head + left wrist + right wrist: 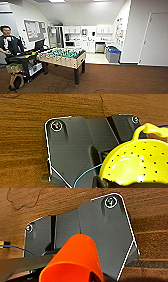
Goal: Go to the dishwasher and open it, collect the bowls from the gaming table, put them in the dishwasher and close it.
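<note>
- The head view looks across a room with brown carpet (112, 80) toward a small kitchen at the far end.
- The dishwasher (100, 47) sits in that far kitchen, a steel front set among white cabinets (87, 46), its door shut.
- A tall steel fridge (55, 37) stands at the kitchen's other side, and two grey bins, one with a blue lid and one with a green lid, stand near the dishwasher, by the right-hand wall.
- A table-football table (63, 58) with a green field stands between the camera and the kitchen, on black legs.
- A person (8, 41) in dark clothes stands on the left behind a black cart (23, 63) with a monitor on it; a notice board (33, 30) hangs on the wall beyond.
- In the left wrist view a yellow-green bowl (137, 166) with small holes and a looped handle shows large, close against the left gripper (120, 182) — the dark fingers seem to clasp its lower edge, though I cannot tell plainly whether they are closed on it.
- In the right wrist view an orange-red bowl (75, 260) shows large and tilted, right at the right gripper (82, 279); whether that gripper is wide or narrow I cannot tell.
- Beneath both wrists lies the brown floor, with a thin blue cable (85, 174) running by the left wrist's dark plate.
</note>
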You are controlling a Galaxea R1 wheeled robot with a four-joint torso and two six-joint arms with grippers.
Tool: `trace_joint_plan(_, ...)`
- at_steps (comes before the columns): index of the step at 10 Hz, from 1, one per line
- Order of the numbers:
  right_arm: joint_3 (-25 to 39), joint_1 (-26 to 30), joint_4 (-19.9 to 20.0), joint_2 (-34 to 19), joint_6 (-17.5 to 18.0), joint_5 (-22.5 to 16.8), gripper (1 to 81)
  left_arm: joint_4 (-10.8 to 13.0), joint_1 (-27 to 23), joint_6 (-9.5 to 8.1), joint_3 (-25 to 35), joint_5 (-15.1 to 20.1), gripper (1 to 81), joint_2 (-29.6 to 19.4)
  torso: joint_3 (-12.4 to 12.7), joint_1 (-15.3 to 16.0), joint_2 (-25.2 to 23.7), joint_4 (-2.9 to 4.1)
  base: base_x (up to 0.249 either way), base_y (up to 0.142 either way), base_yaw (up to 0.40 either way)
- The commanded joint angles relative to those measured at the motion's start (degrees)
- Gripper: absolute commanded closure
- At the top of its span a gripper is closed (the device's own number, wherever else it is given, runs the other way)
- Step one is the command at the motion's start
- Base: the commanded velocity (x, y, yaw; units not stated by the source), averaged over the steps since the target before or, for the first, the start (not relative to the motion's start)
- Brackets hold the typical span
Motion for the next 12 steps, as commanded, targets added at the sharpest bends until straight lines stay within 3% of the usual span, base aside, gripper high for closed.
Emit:
trace_joint_plan(1, 0.11, 3.12, -0.27, -0.41, 0.12, -1.91, 81.1, 0.71, -3.23, 0.54, 0.09, 1.68, 81.1, -1.07, 0.18, 0.00, 0.00, 0.00, 0.114, -0.100, 0.000)
trace_joint_plan(4, 0.02, 3.12, -0.27, -0.41, 0.03, -1.91, 81.1, 0.71, -3.05, 0.54, 0.09, 1.68, 81.1, -1.07, -1.57, 0.04, 0.02, 0.00, 0.114, -0.100, 0.000)
trace_joint_plan(10, -0.07, 3.48, -0.27, -0.41, 0.03, -2.00, 81.1, 0.71, -3.05, 0.54, 0.09, 1.59, 81.1, -1.16, -1.48, 0.02, 0.02, 0.00, 0.114, -0.097, 0.000)
trace_joint_plan(12, 0.02, 3.48, -0.27, -0.32, -0.05, -2.00, 81.1, 0.71, -3.05, 0.54, 0.18, 1.59, 81.1, -1.16, -1.48, 0.02, 0.04, 0.00, 0.110, 0.000, 0.000)
